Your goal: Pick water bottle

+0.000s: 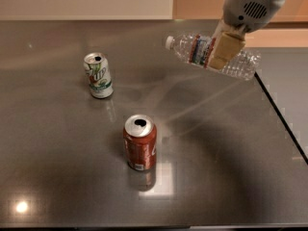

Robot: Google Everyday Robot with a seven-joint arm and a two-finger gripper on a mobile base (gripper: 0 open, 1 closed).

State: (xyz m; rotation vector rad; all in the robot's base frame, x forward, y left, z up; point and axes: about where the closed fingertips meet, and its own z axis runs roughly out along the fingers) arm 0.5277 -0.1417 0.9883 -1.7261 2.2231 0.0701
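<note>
Water bottle point(191, 48) in the upper right of the frame, off the table point(72, 177) and nearly level, white cap toward the left and slightly higher, ribbed clear base toward the right. Clamped across the middle, just right of the red, white and blue label, by the gripper point(221, 57), tan fingers point(227, 46) pressed against the bottle's sides. Above the gripper, a white wrist housing point(250, 6) with a grille of small holes, running out through the frame's top edge. Below the bottle, a faint shadow on the glossy grey surface. Red soda can point(140, 143) upright at lower centre, top opened, well apart from the bottle. White-and-green soda can point(98, 75) upright at upper left, likewise opened. Dark seam point(281, 114) slanting down the right side of the table.
</note>
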